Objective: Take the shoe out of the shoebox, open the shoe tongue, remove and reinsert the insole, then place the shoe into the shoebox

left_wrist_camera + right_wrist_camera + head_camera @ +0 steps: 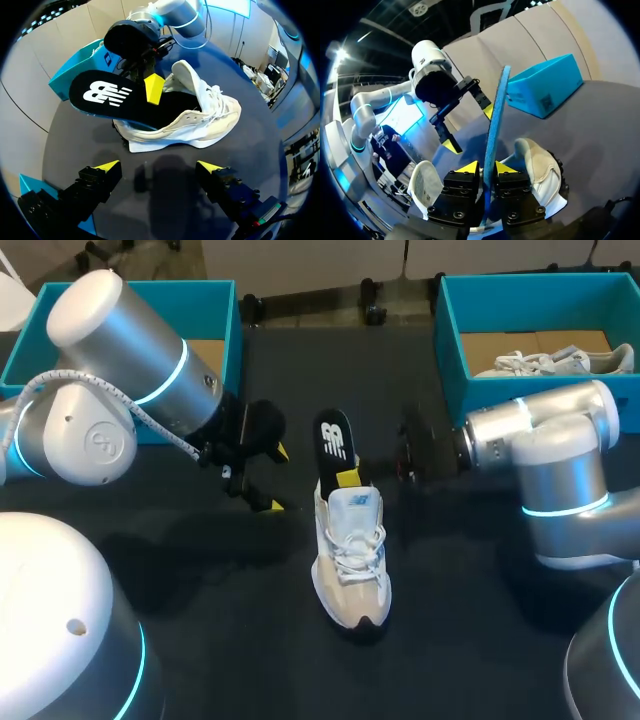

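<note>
Shoe (352,570) stands upright mid-table (200,630), toe toward the robot, tongue lifted. Black insole (335,440) is half out, slanting up from the heel opening. Right gripper (487,167) is part open around the insole's edge. Left gripper (159,166) is spread wide, holding nothing, near the shoe's side. Teal left shoebox (215,310) and right shoebox (450,350) sit at the far corners.

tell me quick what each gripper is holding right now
left gripper: open, holding nothing
right gripper: part open around the insole
</note>
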`<state>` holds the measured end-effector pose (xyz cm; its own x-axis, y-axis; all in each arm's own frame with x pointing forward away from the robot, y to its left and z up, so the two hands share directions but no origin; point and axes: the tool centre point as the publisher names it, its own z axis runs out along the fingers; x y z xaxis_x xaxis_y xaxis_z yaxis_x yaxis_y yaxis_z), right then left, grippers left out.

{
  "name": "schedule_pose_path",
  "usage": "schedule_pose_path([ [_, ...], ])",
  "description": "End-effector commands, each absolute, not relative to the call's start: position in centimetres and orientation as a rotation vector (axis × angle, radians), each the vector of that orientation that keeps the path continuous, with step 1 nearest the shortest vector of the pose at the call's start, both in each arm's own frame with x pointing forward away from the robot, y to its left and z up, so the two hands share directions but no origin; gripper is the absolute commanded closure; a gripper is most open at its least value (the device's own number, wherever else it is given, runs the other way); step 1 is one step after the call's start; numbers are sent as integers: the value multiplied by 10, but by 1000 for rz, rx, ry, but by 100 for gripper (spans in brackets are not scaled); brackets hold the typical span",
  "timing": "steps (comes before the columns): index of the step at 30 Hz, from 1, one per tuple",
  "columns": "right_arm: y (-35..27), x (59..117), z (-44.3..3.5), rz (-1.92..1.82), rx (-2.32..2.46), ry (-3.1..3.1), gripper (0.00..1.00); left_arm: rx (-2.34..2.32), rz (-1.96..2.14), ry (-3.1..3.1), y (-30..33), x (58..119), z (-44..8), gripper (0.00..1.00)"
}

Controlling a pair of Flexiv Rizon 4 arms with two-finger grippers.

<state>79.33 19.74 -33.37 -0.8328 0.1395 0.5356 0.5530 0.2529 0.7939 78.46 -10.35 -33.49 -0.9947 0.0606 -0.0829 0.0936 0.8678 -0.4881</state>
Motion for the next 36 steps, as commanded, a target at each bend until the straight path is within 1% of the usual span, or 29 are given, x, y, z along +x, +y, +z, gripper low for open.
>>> schedule_pose_path([
  [1,199,799,-332,-1592,-625,-2180,84,122,-780,2971,-104,784,-336,0],
  [4,198,802,-334,-1573,-629,-2180,86,122,-780,2971,-104,784,-336,0],
  [5,198,802,-334,-1571,-629,-2180,89,122,-780,2971,-104,784,-336,0],
  [6,196,802,-334,-1566,-632,-2177,100,122,-780,2971,-104,784,-336,0],
  [36,198,777,-357,-1472,-700,-2121,100,170,-783,2971,-116,780,-326,0],
])
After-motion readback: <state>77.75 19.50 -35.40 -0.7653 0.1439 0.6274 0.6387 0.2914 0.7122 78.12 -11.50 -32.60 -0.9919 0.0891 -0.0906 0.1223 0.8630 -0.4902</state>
